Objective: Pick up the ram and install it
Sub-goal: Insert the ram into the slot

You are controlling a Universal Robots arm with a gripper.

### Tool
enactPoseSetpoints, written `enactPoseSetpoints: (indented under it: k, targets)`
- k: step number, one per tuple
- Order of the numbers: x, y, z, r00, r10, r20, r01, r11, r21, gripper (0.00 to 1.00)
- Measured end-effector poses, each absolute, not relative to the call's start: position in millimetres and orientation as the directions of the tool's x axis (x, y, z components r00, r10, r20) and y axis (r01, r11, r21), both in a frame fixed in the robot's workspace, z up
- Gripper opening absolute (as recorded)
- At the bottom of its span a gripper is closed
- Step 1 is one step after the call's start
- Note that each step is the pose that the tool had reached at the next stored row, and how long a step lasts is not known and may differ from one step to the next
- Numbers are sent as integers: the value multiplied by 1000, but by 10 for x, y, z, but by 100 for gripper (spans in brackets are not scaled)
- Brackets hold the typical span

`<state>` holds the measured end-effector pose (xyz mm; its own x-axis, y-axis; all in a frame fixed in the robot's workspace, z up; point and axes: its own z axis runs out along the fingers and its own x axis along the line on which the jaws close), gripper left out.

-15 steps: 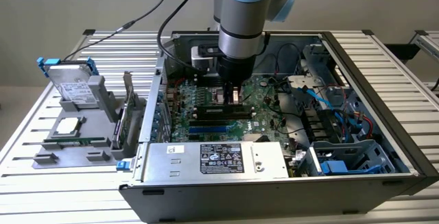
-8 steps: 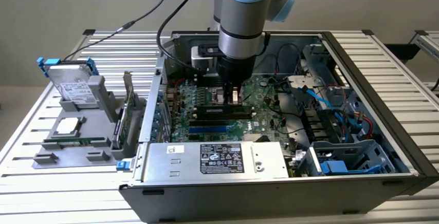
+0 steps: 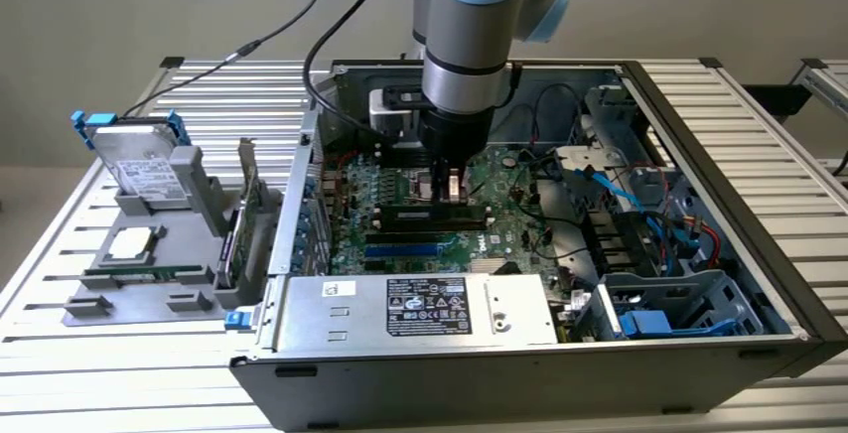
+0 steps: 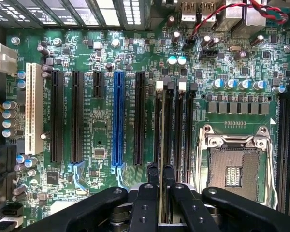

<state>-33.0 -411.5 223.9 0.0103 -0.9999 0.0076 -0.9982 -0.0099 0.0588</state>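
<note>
Ram (image 4: 163,130) stands edge-on in the wrist view, apparently gripped by the pincer (image 4: 160,170).

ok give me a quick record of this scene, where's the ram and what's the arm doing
setting: open computer case on a slatted metal table
arm: reaches down into the case, over the motherboard
jaws: shut on the ram
ram: edge-on, in line with the black memory slots beside the processor socket
seated: cannot tell
outside case: hard drive in a grey holder, exterior view's left
</note>
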Motion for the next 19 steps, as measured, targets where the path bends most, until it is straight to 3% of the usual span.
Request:
enactPoseSetpoints:
  k: [19]
  targets:
    - [-317, -4115, 2222, 10, -1000, 22, -998, -9, 61, 15]
